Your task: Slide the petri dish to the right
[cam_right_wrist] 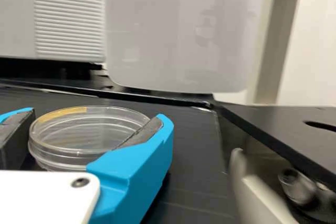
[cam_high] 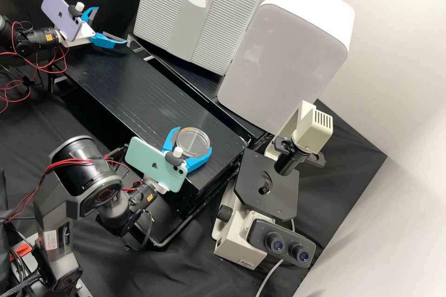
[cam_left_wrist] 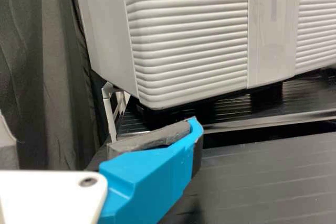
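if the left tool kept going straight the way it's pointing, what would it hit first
Probably the ribbed white plastic machine, near its lower corner: the left tool points across the black slatted bench towards it. Depth is hard to judge.

Both arms are dark grey and strung with red cables. The right arm, at seven o'clock in the high view, carries a mint-green phone. The left arm, at ten o'clock, carries a lilac phone. The right gripper has a white one-screw plate and blue fingers with dark grey pads.
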### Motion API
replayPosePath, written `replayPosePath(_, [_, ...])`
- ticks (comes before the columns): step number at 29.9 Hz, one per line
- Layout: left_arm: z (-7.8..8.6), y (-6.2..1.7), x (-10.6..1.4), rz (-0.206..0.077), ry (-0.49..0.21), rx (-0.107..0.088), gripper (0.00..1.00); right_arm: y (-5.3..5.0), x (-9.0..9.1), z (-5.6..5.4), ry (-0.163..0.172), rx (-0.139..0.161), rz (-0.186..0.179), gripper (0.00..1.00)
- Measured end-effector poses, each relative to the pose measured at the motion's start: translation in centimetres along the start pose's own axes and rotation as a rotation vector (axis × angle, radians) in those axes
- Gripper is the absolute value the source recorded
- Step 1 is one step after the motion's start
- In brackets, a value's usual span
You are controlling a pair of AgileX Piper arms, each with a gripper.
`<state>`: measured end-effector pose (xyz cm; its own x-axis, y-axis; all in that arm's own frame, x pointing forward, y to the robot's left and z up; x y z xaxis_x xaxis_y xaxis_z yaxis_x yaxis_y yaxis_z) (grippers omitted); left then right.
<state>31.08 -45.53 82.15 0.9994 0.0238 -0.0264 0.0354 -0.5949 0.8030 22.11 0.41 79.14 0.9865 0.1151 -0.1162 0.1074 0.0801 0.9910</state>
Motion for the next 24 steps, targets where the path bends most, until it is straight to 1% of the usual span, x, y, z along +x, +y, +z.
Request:
replayPosePath(1, [0.00, 0.00, 0.00, 0.000, 0.000, 0.000, 1.00, 0.24, -0.07, 0.20, -0.010, -0.001, 0.011, 0.00])
replayPosePath(3, [0.00, 0.00, 0.00, 0.000, 0.000, 0.000, 1.00, 0.50, -0.17, 0.50, -0.032, -0.003, 0.016, 0.00])
replayPosePath(5, [0.00, 0.00, 0.00, 0.000, 0.000, 0.000, 1.00, 0.73, -0.27, 0.62, -0.043, -0.003, 0.023, 0.00])
replayPosePath(8, [0.00, 0.00, 0.00, 0.000, 0.000, 0.000, 1.00, 0.81, -0.31, 0.69, -0.050, -0.004, 0.023, 0.00])
replayPosePath(13, [0.00, 0.00, 0.00, 0.000, 0.000, 0.000, 1.00, 0.83, -0.33, 0.68, -0.053, -0.005, 0.021, 0.00])
replayPosePath(14, [0.00, 0.00, 0.00, 0.000, 0.000, 0.000, 1.00, 0.84, -0.33, 0.69, -0.054, -0.004, 0.022, 1.00])
replayPosePath(24, [0.00, 0.00, 0.00, 0.000, 0.000, 0.000, 1.00, 0.79, -0.24, 0.71, -0.057, 0.001, 0.027, 1.00])
